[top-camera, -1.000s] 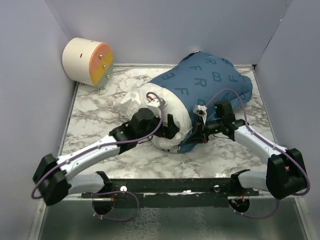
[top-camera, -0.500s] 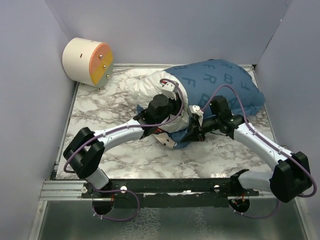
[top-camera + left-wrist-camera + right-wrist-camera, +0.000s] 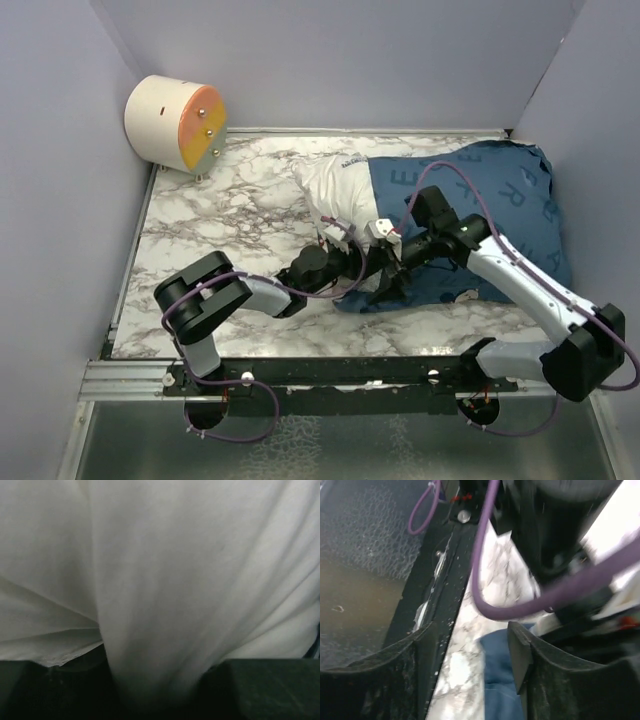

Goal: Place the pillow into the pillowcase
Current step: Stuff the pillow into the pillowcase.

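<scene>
Left fingers (image 3: 160, 690) pinch pillow (image 3: 165, 570) fold; right fingers (image 3: 470, 670) spread, pillowcase (image 3: 500, 675) edge between.

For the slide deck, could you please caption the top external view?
Both arms work at the mouth of the blue pillowcase, the white pillow partly inside, on a marble table.

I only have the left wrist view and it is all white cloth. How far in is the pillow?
Observer: From the top view, the pillow is partly in; its left end sticks out of the pillowcase.
Operator: Where is the right pincer?
Observer: The right pincer is at the case's near edge, beside the left pincer.
Operator: Is the right one holding the case?
Observer: I cannot tell. The right wrist view shows blue cloth between its fingers, which stand apart.
</scene>
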Tool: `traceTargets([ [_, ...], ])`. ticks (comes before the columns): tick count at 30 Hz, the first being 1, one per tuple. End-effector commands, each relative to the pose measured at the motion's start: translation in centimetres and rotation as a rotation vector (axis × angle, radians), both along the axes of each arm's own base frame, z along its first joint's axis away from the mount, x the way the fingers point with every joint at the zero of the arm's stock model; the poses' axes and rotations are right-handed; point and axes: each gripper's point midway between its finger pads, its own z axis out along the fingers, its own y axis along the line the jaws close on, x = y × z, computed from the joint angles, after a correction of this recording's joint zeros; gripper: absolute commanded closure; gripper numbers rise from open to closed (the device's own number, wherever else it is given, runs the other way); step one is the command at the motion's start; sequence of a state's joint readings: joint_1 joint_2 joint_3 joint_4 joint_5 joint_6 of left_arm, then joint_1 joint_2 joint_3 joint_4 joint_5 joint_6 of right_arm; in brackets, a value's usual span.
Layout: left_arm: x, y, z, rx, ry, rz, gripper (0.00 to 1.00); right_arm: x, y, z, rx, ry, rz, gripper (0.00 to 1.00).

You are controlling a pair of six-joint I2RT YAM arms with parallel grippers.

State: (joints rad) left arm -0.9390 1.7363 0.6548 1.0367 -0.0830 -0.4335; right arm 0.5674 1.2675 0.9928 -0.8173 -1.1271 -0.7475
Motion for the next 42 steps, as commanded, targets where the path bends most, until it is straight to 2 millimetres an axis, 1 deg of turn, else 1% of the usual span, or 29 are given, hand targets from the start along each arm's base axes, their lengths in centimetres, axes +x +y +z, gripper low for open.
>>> traceTargets([
  [1, -2.4, 1.4, -0.6, 0.018, -0.013, -0.081, 0.56, -2.9, -1.4, 7.2, 0.089, -0.111, 0.074, 0.38],
  [2, -2.7, 1.8, -1.1, 0.039, -0.006, -0.082, 0.49, -2.7, -1.5, 8.4, 0.091, -0.132, 0.047, 0.36],
  [3, -3.0, 2.3, -0.7, 0.046, -0.009, -0.08, 0.43, -2.3, -1.5, 9.4, 0.086, -0.15, 0.004, 0.34],
  [4, -3.2, 2.8, -1.0, 0.075, 0.002, -0.077, 0.39, -1.3, -1.6, 10.4, 0.076, -0.172, -0.063, 0.33],
  [6, -3.5, 3.9, -1.1, 0.128, 0.019, -0.064, 0.31, 1.4, -2.1, 11.9, 0.059, -0.221, -0.221, 0.28],
  [7, -3.7, 4.5, -1.1, 0.158, 0.033, -0.057, 0.27, 3.1, -2.5, 12.5, 0.043, -0.242, -0.319, 0.27],
  [9, -4.0, 5.7, -0.8, 0.208, 0.058, -0.051, 0.25, 6.5, -3.3, 13.2, 0.006, -0.282, -0.506, 0.27],
  [11, -4.5, 6.8, -0.2, 0.239, 0.075, -0.056, 0.2, 9.4, -4.1, 13.2, -0.033, -0.309, -0.652, 0.27],
  [13, -5.2, 8.2, 0.4, 0.252, 0.097, -0.051, 0.15, 11.2, -4.8, 12.3, -0.089, -0.292, -0.753, 0.29],
  [16, -6.4, 9.8, 2.0, 0.232, 0.113, -0.049, 0.1, 12.7, -5.6, 10.6, -0.17, -0.263, -0.835, 0.31],
  [19, -7.3, 10.8, 4.6, 0.182, 0.108, -0.063, 0.07, 14.2, -6.7, 9.6, -0.223, -0.277, -0.926, 0.33],
  [20, -7.5, 11.0, 5.7, 0.162, 0.103, -0.064, 0.07, 14.7, -7.0, 9.4, -0.241, -0.286, -0.954, 0.33],
  [24, -7.4, 11.1, 10.2, 0.079, 0.081, -0.052, 0.06, 16.5, -8.3, 8.5, -0.294, -0.323, -1.044, 0.35],
  [25, -7.1, 10.9, 11.2, 0.058, 0.075, -0.049, 0.06, 16.8, -8.5, 8.3, -0.305, -0.331, -1.059, 0.38],
  [27, -6.3, 10.0, 12.5, 0.033, 0.073, -0.051, 0.06, 17.1, -8.7, 7.7, -0.323, -0.332, -1.072, 0.43],
  [28, -5.8, 9.4, 13.0, 0.026, 0.072, -0.051, 0.06, 17.1, -8.7, 7.3, -0.332, -0.327, -1.069, 0.49],
  [30, -4.3, 8.2, 13.2, 0.036, 0.078, -0.042, 0.05, 17.1, -8.5, 6.4, -0.351, -0.312, -1.058, 0.59],
  [32, -2.9, 6.7, 12.7, 0.061, 0.086, -0.045, 0.03, 17.0, -8.4, 5.7, -0.363, -0.292, -1.047, 0.61],
  [34, -1.5, 5.2, 11.0, 0.104, 0.112, -0.044, 0.03, 16.8, -8.0, 5.6, -0.355, -0.277, -1.032, 0.61],
  [36, -0.2, 4.2, 9.0, 0.143, 0.145, -0.033, 0.04, 16.4, -7.6, 6.6, -0.321, -0.271, -1.012, 0.58],
  [37, 0.2, 3.9, 8.0, 0.158, 0.16, -0.033, 0.06, 16.1, -7.4, 7.2, -0.302, -0.267, -1.001, 0.57],
  [38, 0.6, 3.6, 6.7, 0.172, 0.183, -0.033, 0.11, 15.7, -7.0, 7.9, -0.277, -0.262, -0.982, 0.55],
  [39, 0.8, 3.4, 5.9, 0.174, 0.199, -0.035, 0.19, 15.3, -6.7, 8.5, -0.256, -0.253, -0.963, 0.53],
  [41, 1.0, 2.8, 5.0, 0.144, 0.226, -0.057, 0.44, 14.5, -6.1, 8.9, -0.222, -0.219, -0.925, 0.51],
  [42, 0.9, 2.4, 4.6, 0.125, 0.239, -0.071, 0.55, 14.2, -5.9, 8.7, -0.218, -0.201, -0.91, 0.48],
])
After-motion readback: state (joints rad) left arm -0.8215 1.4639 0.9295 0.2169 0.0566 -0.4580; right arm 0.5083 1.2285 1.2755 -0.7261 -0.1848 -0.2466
